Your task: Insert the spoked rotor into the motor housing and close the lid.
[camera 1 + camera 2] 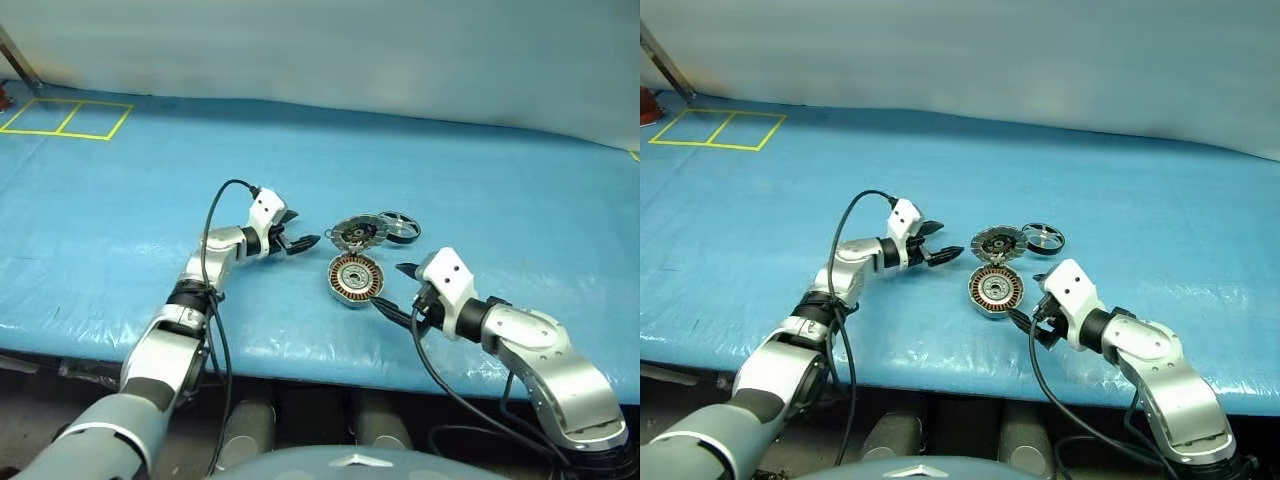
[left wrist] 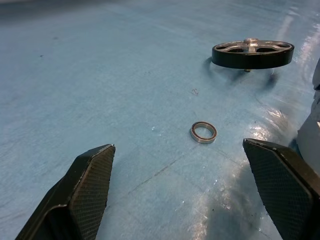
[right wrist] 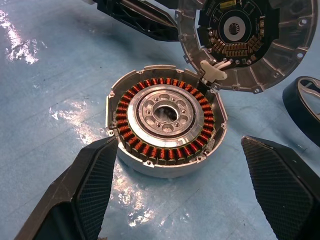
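I am lining the left gripper [image 1: 305,241], fingers released, toward the rotor [image 1: 399,226] lying right of centre, just beside the lid [image 1: 357,233]. The housing [image 1: 355,278] is sitting open at centre. The right gripper [image 3: 182,165], fingers spread and holding nothing, is hovering near it. I am minding the small ring [image 2: 203,132].

Silver motor housing [image 3: 165,125] – copper windings, grey ribbed lid [image 3: 240,45], black spoked rotor [image 2: 252,52]
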